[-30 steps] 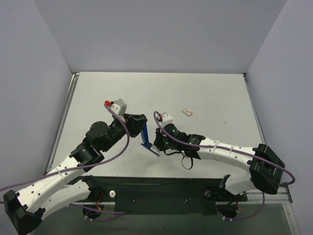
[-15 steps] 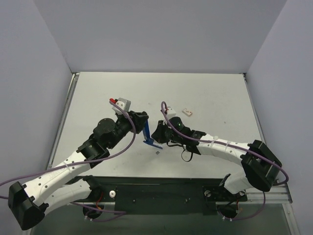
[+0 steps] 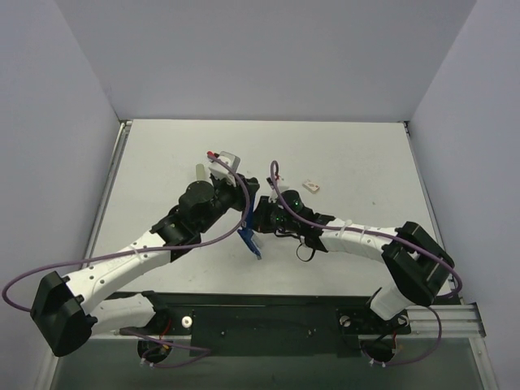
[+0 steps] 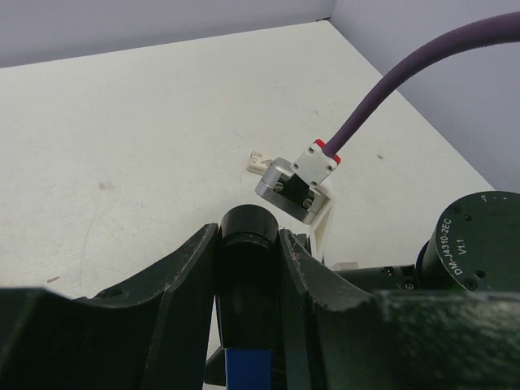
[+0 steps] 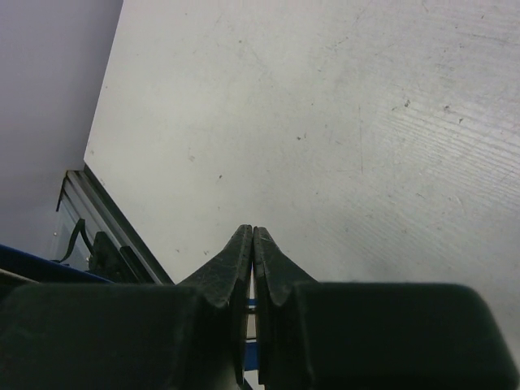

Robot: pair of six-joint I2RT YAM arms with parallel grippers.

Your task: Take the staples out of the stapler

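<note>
The top external camera is mounted high above and behind the stapler (image 3: 250, 240). It looks steeply down and takes in the whole surface (image 3: 349, 154). The left wrist camera sits very close behind the stapler (image 4: 248, 370), facing the surface beyond it and the small pale bar (image 4: 258, 162); the top view shares both. The right wrist camera sits low beside the stapler (image 5: 32, 260), facing left of it along the surface.

1. The left gripper (image 4: 248, 244) and right gripper (image 5: 253, 237) crowd together mid-table at the stapler (image 3: 251, 240), so there's no passing between them.
2. A small pale block (image 3: 309, 186) lies near the right arm (image 3: 357, 240).
3. The far half of the table (image 3: 349, 146) lies open up to the walls (image 3: 268, 57).
</note>
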